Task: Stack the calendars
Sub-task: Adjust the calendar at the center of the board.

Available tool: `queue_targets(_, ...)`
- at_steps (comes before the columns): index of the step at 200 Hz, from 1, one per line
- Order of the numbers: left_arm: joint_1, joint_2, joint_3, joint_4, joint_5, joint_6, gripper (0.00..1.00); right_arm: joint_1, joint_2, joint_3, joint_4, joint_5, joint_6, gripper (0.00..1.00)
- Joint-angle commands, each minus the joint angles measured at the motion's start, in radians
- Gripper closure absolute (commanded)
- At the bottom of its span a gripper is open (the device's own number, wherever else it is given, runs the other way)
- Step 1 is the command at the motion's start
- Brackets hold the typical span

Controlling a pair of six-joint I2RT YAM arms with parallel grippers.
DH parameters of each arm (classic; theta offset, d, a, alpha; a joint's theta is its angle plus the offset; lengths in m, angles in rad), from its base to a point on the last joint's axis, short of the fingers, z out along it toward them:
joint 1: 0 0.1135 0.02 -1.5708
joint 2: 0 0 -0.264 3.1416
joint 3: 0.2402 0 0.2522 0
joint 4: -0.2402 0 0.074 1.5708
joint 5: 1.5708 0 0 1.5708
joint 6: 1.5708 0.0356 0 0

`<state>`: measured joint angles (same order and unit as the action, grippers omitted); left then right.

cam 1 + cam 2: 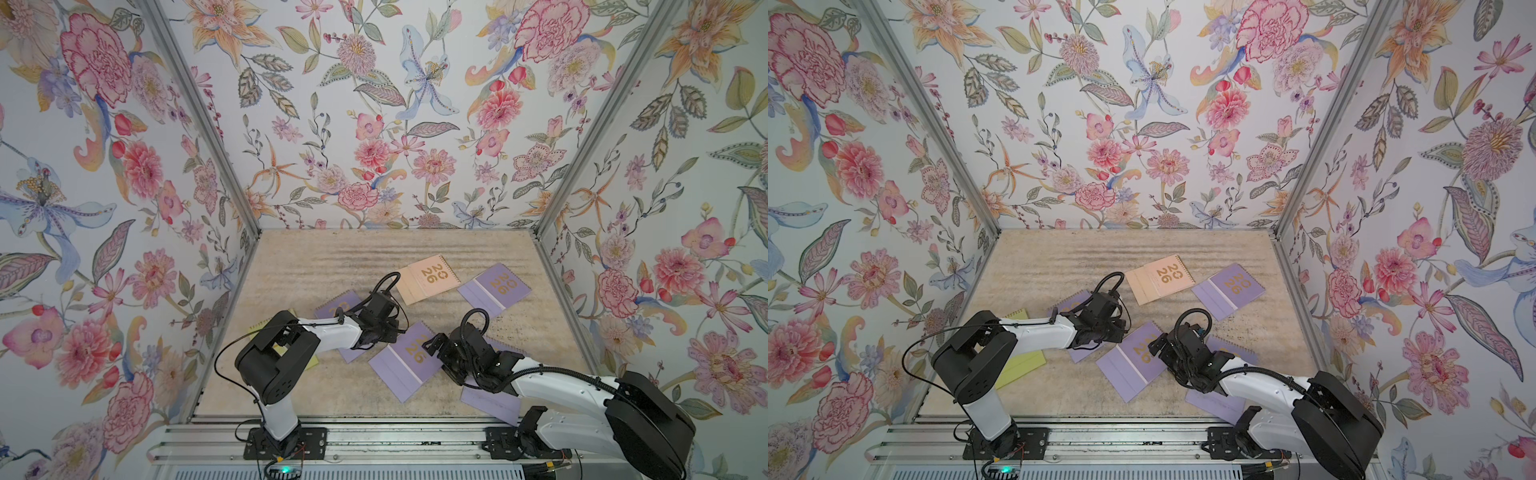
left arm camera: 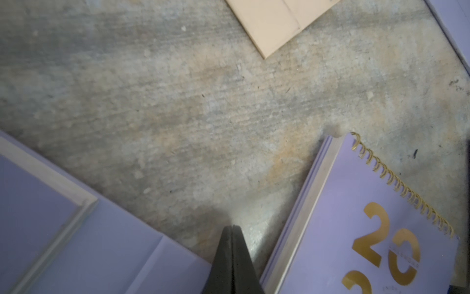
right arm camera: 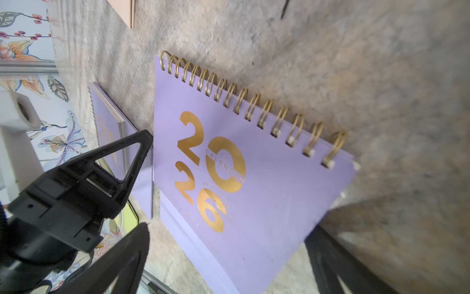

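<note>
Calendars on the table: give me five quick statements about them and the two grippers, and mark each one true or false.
1. The peach calendar lies on top of a purple one. False: it lies flat on the table.
2. The left gripper is shut and empty. True.
3. The right gripper is shut. False: it is open, above the middle purple calendar.
4. The left arm partly hides the yellow-green calendar in both top views. True.
5. All the calendars form one pile. False: they lie spread out.
</note>
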<state>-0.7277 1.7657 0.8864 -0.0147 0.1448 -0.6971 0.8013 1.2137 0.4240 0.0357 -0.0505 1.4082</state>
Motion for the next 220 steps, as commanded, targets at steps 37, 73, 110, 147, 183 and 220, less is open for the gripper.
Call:
queue_targets(37, -0.022, 0.028, 0.029, -0.061, 0.065, -0.03, 1.0, -0.124, 0.063, -0.021, -0.013, -0.078, -0.066, 0.01)
queue_targets(73, -0.023, 0.021, 0.03, -0.06, 0.078, -0.051, 1.0, -0.184, 0.101, 0.007, 0.005, -0.134, -0.119, 0.01)
queue_targets(110, -0.024, 0.028, 0.031, -0.033, 0.112, -0.078, 1.0, -0.226, 0.167, 0.049, 0.023, -0.185, -0.171, 0.01)
queue_targets(147, -0.024, 0.023, 0.035, -0.042, 0.101, -0.091, 1.0, -0.268, 0.23, 0.1, 0.023, -0.235, -0.231, 0.01)
queue_targets(183, -0.023, 0.021, 0.042, -0.054, 0.088, -0.096, 1.0, -0.279, 0.262, 0.133, 0.009, -0.262, -0.257, 0.01)
queue_targets(220, -0.022, 0.021, 0.036, -0.036, 0.096, -0.106, 1.0, -0.283, 0.258, 0.147, 0.0, -0.268, -0.288, 0.01)
